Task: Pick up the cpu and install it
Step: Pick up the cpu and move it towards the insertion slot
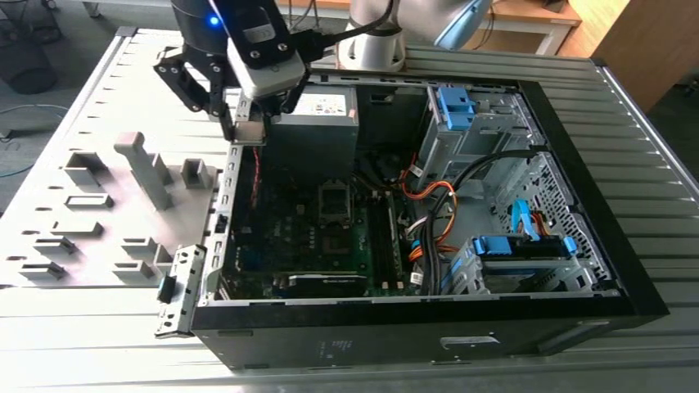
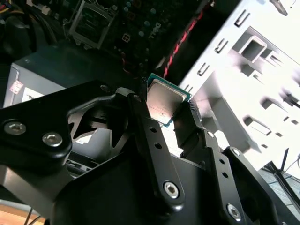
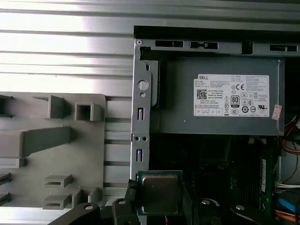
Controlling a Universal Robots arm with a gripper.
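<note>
In the exterior view the claw (image 1: 248,135) hangs fingers-down over the side wall of the computer case (image 1: 437,344), the wrist upright above it. The cpu socket (image 1: 336,201) on the motherboard (image 1: 290,241) lies below and beyond the claw, deeper inside the case; the grey fixture plate (image 1: 104,209) lies on the claw's other side, outside the wall.

In the second wrist view the cpu (image 2: 165,102) is clamped by two opposite edges between the black fingers (image 2: 140,122), its silver lid facing out. Such an edge grip likely spares the underside contacts and keeps the chip square for seating.

In the first wrist view the cpu (image 3: 159,193) sits flat between the fingers, just over the case's wall and the board's edge; the power supply (image 3: 220,140) with its white label lies ahead of the claw. By this the chip is lifted but not yet installed.
</note>
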